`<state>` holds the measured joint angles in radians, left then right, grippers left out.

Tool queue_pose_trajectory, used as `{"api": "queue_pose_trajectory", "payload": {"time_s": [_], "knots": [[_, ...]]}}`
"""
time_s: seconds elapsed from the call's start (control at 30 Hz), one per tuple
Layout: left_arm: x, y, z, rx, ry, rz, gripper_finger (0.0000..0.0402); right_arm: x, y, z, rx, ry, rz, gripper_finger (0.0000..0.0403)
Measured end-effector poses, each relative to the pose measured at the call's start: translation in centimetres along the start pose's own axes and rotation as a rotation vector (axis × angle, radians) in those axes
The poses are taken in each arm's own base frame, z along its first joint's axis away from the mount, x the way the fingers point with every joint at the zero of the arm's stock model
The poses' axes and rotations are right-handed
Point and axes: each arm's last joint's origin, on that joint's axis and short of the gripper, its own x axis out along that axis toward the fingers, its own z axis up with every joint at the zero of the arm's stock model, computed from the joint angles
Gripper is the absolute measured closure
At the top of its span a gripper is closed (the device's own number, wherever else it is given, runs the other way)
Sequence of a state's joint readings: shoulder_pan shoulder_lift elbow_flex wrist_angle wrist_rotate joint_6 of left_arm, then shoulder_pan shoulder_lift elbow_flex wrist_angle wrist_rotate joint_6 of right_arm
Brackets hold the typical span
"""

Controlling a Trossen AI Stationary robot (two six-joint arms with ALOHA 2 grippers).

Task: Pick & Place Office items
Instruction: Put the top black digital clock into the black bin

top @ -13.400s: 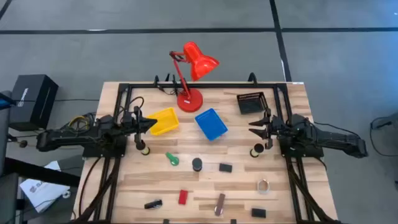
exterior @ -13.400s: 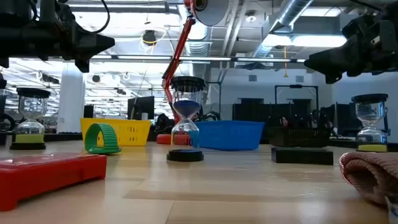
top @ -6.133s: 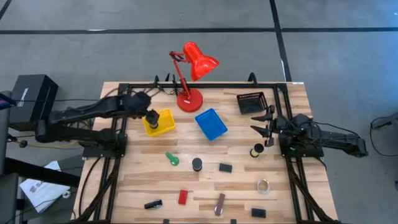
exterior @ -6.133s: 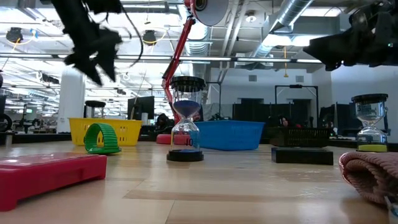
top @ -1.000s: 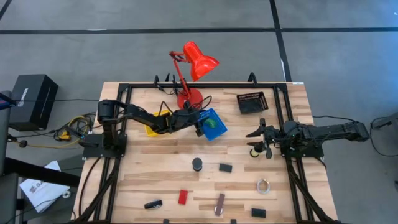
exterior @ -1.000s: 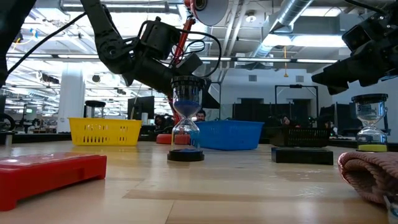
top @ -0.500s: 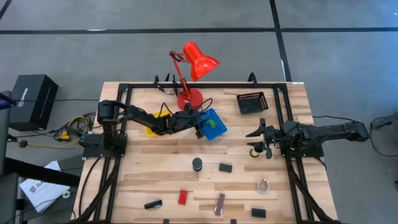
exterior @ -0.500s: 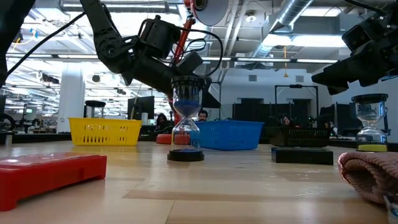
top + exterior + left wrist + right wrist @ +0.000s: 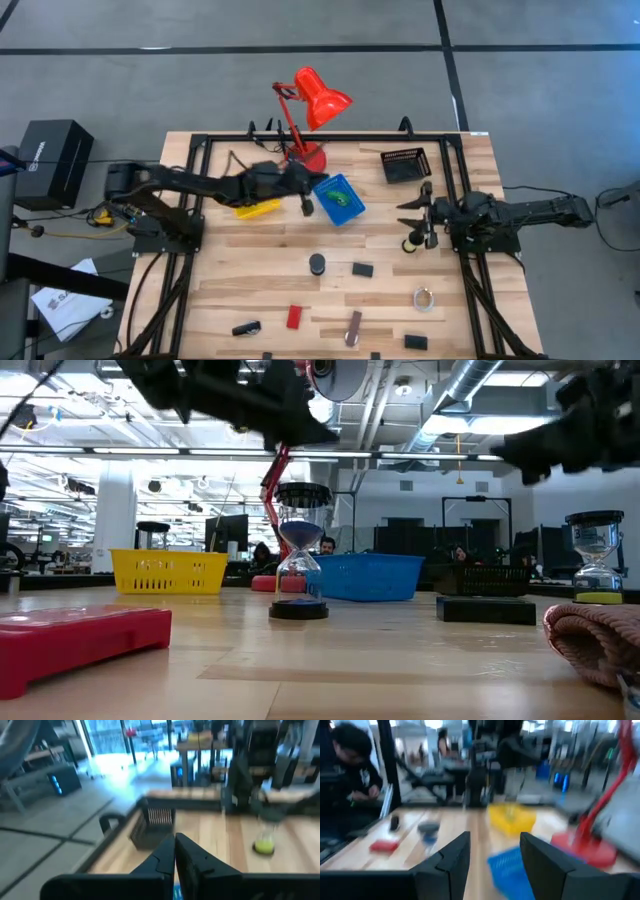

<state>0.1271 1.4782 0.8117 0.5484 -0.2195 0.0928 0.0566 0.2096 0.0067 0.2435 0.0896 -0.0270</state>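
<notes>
1. Wooden counter (image 9: 250,290) on a black frame, grey floor around it; a red lamp (image 9: 308,110) stands at the far edge, with a yellow tray (image 9: 262,207), blue tray (image 9: 340,200) and black tray (image 9: 402,165) along the far half.

2. Left gripper (image 9: 306,207): raised above the counter, between the yellow and blue trays. Its wrist view shows the fingers (image 9: 165,852) pressed together with nothing between them.

3. Right gripper (image 9: 420,212): waiting at the right side, fingers (image 9: 450,855) spread apart and empty, just beside a yellow-based hourglass (image 9: 409,243).

4. Items: a green piece (image 9: 338,199) lies inside the blue tray. On the near half of the counter, unsorted: a black-capped hourglass (image 9: 317,264), black block (image 9: 362,269), silvery ring (image 9: 423,297), red block (image 9: 293,317), brown-silver bar (image 9: 353,326), and further black blocks at near left (image 9: 245,327) and near right (image 9: 415,342).

5. Judgement: two placements look complete; most items remain.

6. Risks:
   - The left arm passes high above the yellow tray; a careless sweep could knock it or the lamp base.
   - Both arms reaching for the middle items together could collide.
   - The black-capped hourglass may tip or roll if gripped off-centre.
   - The right gripper could topple the hourglass beside it.
</notes>
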Motion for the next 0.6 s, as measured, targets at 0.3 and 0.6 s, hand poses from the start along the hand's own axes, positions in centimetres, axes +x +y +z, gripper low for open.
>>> {"api": "queue_pose_trajectory", "payload": {"time_s": [0.3,0.6], "knots": [[-4.2,1.1,2.2,0.007,-0.107,0.002,0.0396,0.2,0.3,2.5,0.019,-0.243,0.034,0.0210],[-6.3,1.7,3.3,0.021,-0.171,0.014,0.0397,3.2,1.6,5.5,-0.003,-0.140,0.102,0.0182]]}}
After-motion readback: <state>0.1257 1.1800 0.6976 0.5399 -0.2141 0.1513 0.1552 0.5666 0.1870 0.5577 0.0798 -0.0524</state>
